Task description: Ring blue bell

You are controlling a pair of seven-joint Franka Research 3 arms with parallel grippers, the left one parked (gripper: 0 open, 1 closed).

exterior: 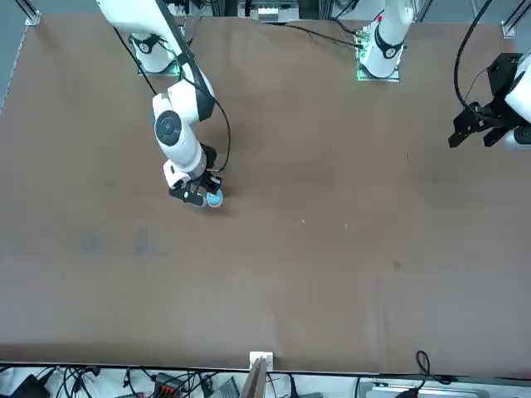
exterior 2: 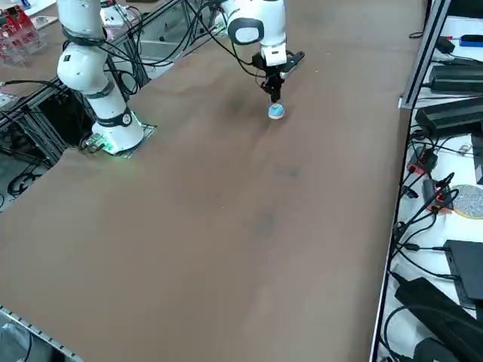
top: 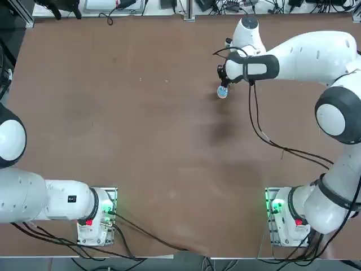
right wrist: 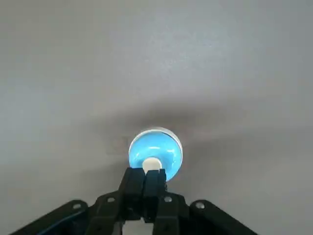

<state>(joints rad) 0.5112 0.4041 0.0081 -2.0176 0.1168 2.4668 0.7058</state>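
The blue bell [right wrist: 155,149] is a small light-blue dome with a pale rim and a white top button, sitting on the brown table. It also shows as a tiny blue dot, the blue bell [top: 223,92] in the top view, the blue bell [exterior: 215,198] in the front view and the blue bell [exterior 2: 276,111] from the right side. My right gripper [right wrist: 145,175] is shut, its two black fingers pressed together with nothing between them. The tips hang right over the bell's button; contact cannot be told. The same right gripper [top: 224,83] reaches to the table's far side, and the right gripper [exterior 2: 275,96] points straight down.
The brown table [top: 141,141] carries nothing else near the bell. A cable [top: 265,135] trails from the right arm across the table. Boxes and cables lie on a shelf [exterior 2: 453,188] beyond the table's edge.
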